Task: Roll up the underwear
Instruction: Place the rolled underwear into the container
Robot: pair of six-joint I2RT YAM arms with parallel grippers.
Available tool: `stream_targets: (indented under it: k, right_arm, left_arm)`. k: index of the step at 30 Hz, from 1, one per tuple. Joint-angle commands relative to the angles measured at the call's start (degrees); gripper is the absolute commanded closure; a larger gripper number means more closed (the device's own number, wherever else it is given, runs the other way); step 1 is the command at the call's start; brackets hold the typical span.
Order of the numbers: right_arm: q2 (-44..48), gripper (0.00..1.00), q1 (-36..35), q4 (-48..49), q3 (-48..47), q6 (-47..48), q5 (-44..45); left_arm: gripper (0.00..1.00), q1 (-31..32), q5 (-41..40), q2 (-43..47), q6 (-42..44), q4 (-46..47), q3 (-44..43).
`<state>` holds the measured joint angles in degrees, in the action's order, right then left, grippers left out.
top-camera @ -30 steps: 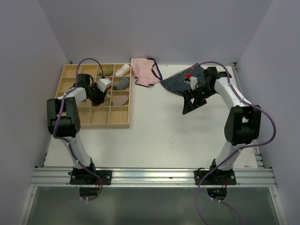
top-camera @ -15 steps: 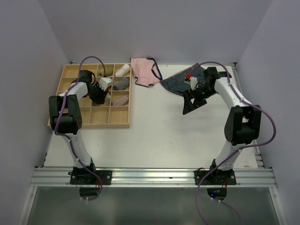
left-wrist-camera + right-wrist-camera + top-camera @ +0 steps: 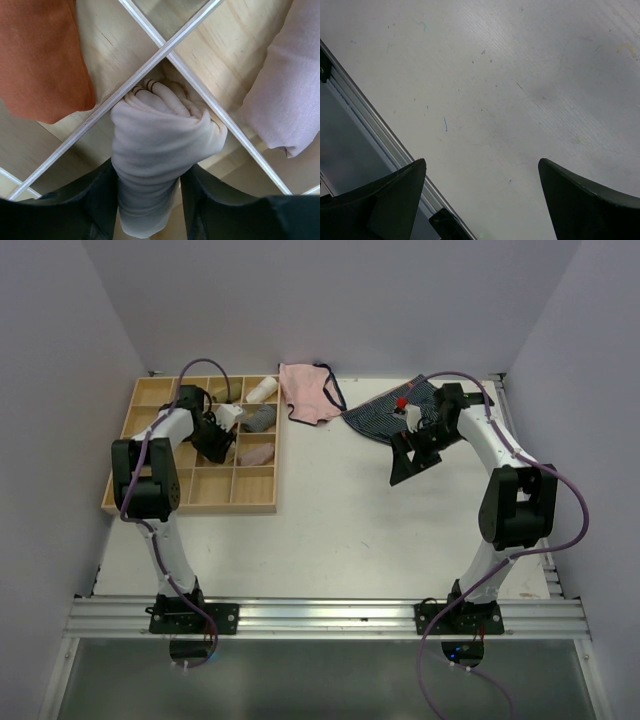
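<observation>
Wooden dividers (image 3: 165, 46) around underwear being let go (orange roll (image 3: 40, 55) beside)

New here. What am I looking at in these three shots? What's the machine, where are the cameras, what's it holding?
Two robot arms are bolted at the near edge of a table. The wide picture looks down from above and behind them; the other two come from cameras on each wrist. The left claw is opening around the underwear, a rolled pale cloth, between the dividers of a wooden tray where an orange roll and a mauve roll lie. The right claw is open over the table top. At the back lie a pink pair and a navy striped pair.
</observation>
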<state>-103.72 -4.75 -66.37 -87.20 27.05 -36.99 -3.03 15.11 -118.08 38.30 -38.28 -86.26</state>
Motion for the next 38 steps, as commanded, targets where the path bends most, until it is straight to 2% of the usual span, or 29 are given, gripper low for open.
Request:
stream_targets:
  k: [1, 7, 10, 11, 13, 18, 20, 21, 22, 23, 24, 25, 27, 28, 33, 34, 38]
  right_arm:
    - [0.8, 0.01, 0.1, -2.1, -2.9, 0.9, -1.0]
    - [2.0, 0.01, 0.2, -2.6, -5.7, 1.5, 0.6]
    - [3.3, 0.01, 0.2, -2.5, -6.6, 2.5, 2.4]
    - [3.7, 0.01, 0.2, -2.3, -6.7, 2.8, 4.2]
    - [5.4, 0.01, 0.3, -1.5, -6.7, 4.1, 6.2]
    - [11.4, 0.01, 1.2, 3.5, -6.8, 5.4, 13.1]
    - [15.0, 0.01, 1.3, 7.0, -6.9, 5.7, 13.9]
    - [15.9, 0.01, 1.2, 7.5, -7.5, 6.1, 12.9]
    - [16.6, 0.01, 1.2, 7.6, -7.5, 6.7, 11.9]
    - [17.7, 0.01, 1.2, 7.7, -6.1, 6.9, 10.8]
    - [18.1, 0.01, 1.3, 9.4, -4.7, 6.4, 10.2]
    - [18.6, 0.01, 1.2, 11.2, -2.6, 3.7, 11.1]
    - [20.0, 0.01, 1.3, 15.2, 3.9, 0.7, 11.2]
    - [20.4, 0.01, 1.4, 15.8, 5.7, 0.0, 8.5]
    - [23.4, 0.01, 1.8, 20.7, 13.6, -3.9, 3.5]
    - [24.3, 0.01, 1.8, 22.3, 14.7, -5.8, 4.0]
    - [27.2, 0.01, 1.8, 26.4, 18.5, -7.3, 8.8]
  left_arm:
    - [0.46, 1.1, 0.3, -0.6, -1.5, -3.8, 1.1]
    - [0.3, 1.1, 3.2, 5.4, -0.6, -6.7, -4.2]
    - [0.16, 1.0, 5.4, 8.4, -0.9, -7.2, -8.6]
    - [0.06, 1.0, 5.6, 8.7, -1.0, -7.8, -10.1]
    - [0.0, 1.0, 6.0, 9.6, -0.8, -9.0, -14.1]
    - [0.0, 1.1, 7.4, 14.2, 0.1, -8.1, -19.2]
    - [0.0, 1.0, 9.7, 19.3, -5.7, -1.6, -18.0]
    - [0.0, 1.1, 9.4, 20.9, -15.4, 4.1, -16.2]
    - [0.0, 1.0, 8.3, 23.9, -19.0, 6.0, -15.3]
    - [0.0, 1.0, 10.8, 25.1, -19.8, 7.0, -14.3]
    - [0.0, 1.0, 14.7, 25.7, -16.7, 4.8, -13.6]
    - [0.0, 1.2, 20.9, 26.2, -16.3, 3.6, -13.2]
    - [0.0, 1.7, 24.1, 26.7, -16.4, 1.3, -9.9]
    - [0.0, 1.9, 24.6, 27.4, -17.2, 1.5, -8.0]
    - [0.0, 2.1, 18.7, 33.9, -27.1, 11.6, 7.6]
    - [0.0, 2.3, 14.6, 35.6, -27.8, 12.3, 8.9]
    - [0.0, 4.6, 9.2, 36.3, -29.4, 11.6, 10.2]
